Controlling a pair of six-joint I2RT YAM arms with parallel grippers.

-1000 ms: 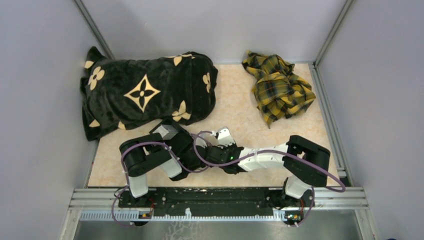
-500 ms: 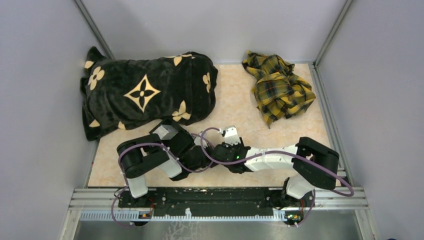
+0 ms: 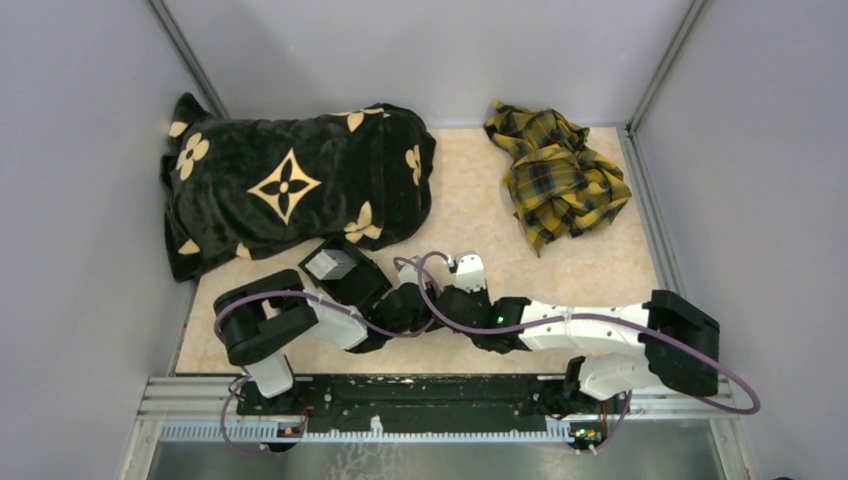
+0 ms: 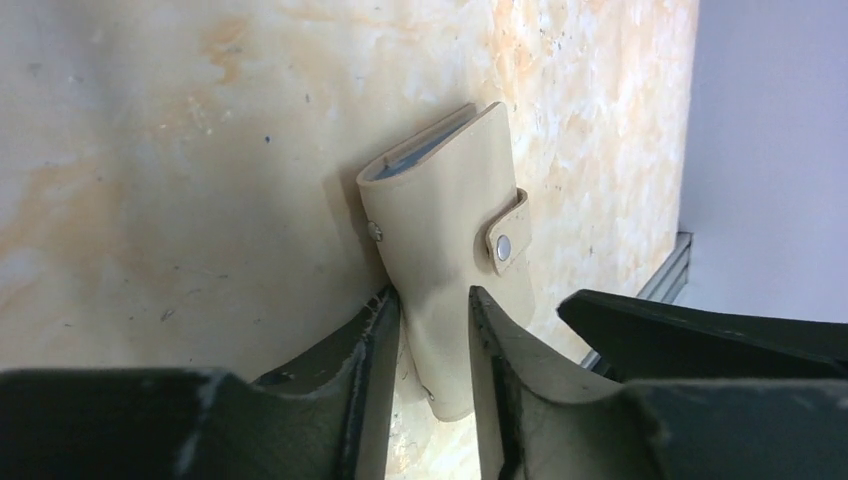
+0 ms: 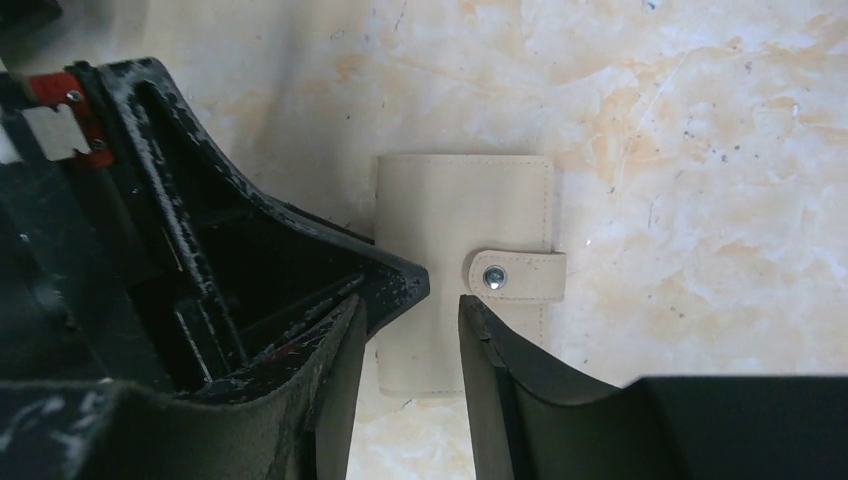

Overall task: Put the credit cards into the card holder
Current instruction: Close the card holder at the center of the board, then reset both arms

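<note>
The left gripper (image 4: pixel 432 296) and the right gripper (image 5: pixel 412 302) are partly open, and nothing is gripped. Both are hung just over the card holder (image 5: pixel 450 205), which is laid flat on the near half of the table (image 3: pixel 480 215). Its tab (image 5: pixel 517 276) is snapped shut. A grey-blue edge is seen inside it and no loose cards are seen, so the job is judged almost done. A black blanket (image 3: pixel 290 185) and a yellow checked cloth (image 3: pixel 555 175) are bunched at the back.

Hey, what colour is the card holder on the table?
The card holder is pale tan-beige, with a silver snap on its tab. The right wrist view shows it best.
</note>
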